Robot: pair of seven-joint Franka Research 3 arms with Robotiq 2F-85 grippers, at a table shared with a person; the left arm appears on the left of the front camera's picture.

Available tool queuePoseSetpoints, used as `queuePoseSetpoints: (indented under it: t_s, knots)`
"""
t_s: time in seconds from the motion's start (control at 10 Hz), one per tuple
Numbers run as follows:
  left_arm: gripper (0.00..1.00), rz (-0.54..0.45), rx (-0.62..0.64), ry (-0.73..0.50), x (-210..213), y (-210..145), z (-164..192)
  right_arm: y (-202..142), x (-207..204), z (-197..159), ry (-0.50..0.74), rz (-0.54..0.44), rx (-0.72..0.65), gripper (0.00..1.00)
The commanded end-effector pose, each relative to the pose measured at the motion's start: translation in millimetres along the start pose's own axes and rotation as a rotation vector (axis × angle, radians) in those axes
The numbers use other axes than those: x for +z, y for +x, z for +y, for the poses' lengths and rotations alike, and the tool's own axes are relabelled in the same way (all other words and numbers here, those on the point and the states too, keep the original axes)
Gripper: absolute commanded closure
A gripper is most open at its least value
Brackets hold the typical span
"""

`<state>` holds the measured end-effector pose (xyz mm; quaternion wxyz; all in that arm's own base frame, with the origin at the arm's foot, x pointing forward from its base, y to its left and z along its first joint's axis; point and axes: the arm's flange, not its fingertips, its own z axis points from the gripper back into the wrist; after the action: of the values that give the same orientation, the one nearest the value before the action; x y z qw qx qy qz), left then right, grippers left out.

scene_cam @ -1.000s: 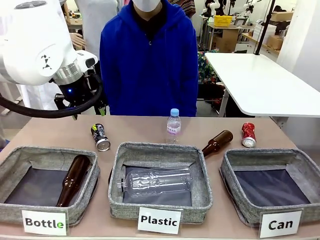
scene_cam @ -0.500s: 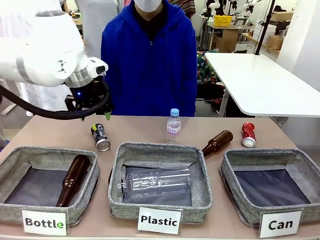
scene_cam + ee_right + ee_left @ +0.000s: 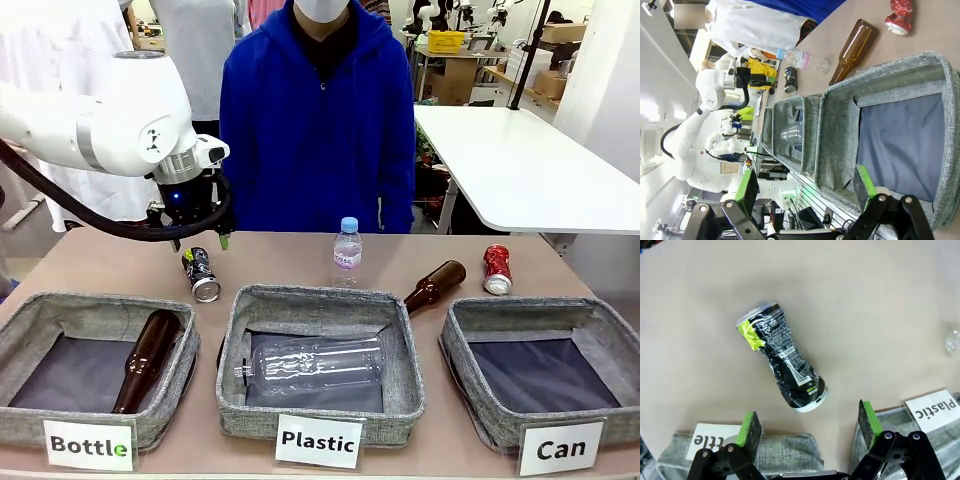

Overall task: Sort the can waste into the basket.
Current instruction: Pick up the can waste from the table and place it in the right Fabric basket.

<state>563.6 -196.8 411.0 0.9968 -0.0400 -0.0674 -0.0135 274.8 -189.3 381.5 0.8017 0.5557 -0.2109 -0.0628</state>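
Black printed metal can [image 3: 781, 363], dented, lies slantwise mid-frame in your left wrist view, just above your left gripper's [image 3: 809, 418] wide-spread green-padded fingers [image 3: 751, 427], untouched.

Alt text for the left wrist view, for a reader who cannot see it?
A crumpled black can lies on its side on the beige table, just beyond the open left end effector. Nearer the camera sit grey basket rims and a white Plastic label.
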Motion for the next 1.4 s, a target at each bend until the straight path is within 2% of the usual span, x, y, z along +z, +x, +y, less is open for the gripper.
queuePoseSetpoints:
  t_s: [0.0, 0.1, 0.2, 0.3, 0.4, 0.6, 0.8, 1.1, 1.3]
  knots:
    - [0.00, 0.025, 0.056, -0.009, 1.2, 9.8, -1.9, 2.7, -0.4, 0.0, 0.020, -0.017, 0.025, 0.00]
    - [0.00, 0.030, 0.135, -0.007, -1.9, 11.0, -1.5, 2.7, -0.4, 0.0, 0.020, -0.017, 0.025, 0.00]
    - [0.00, -0.007, 0.346, 0.012, -5.2, 14.0, 0.4, 2.7, -0.4, 0.0, 0.020, -0.017, 0.025, 0.00]
    - [0.00, -0.083, 0.514, 0.028, -8.4, 14.0, 1.4, 2.7, -0.4, 0.0, 0.020, -0.017, 0.025, 0.00]
    - [0.00, -0.082, 0.554, 0.021, -14.4, 13.6, 2.1, 2.7, -0.4, 0.0, 0.020, -0.017, 0.025, 0.00]
    - [0.00, -0.068, 0.572, 0.021, -30.0, 24.6, 5.8, 2.7, -0.4, 0.0, 0.020, -0.017, 0.025, 0.00]
    - [0.00, -0.024, 0.568, 0.073, -56.8, 37.3, 10.6, 2.7, -0.4, 0.0, 0.020, -0.017, 0.025, 0.00]
    - [0.00, 0.042, 0.502, 0.096, -93.1, 54.0, 16.6, 2.7, -0.4, 0.0, 0.020, -0.017, 0.025, 0.00]
    - [0.00, 0.026, 0.475, 0.075, -100.1, 53.5, 17.6, 2.7, -0.4, 0.0, 0.020, -0.017, 0.025, 0.00]
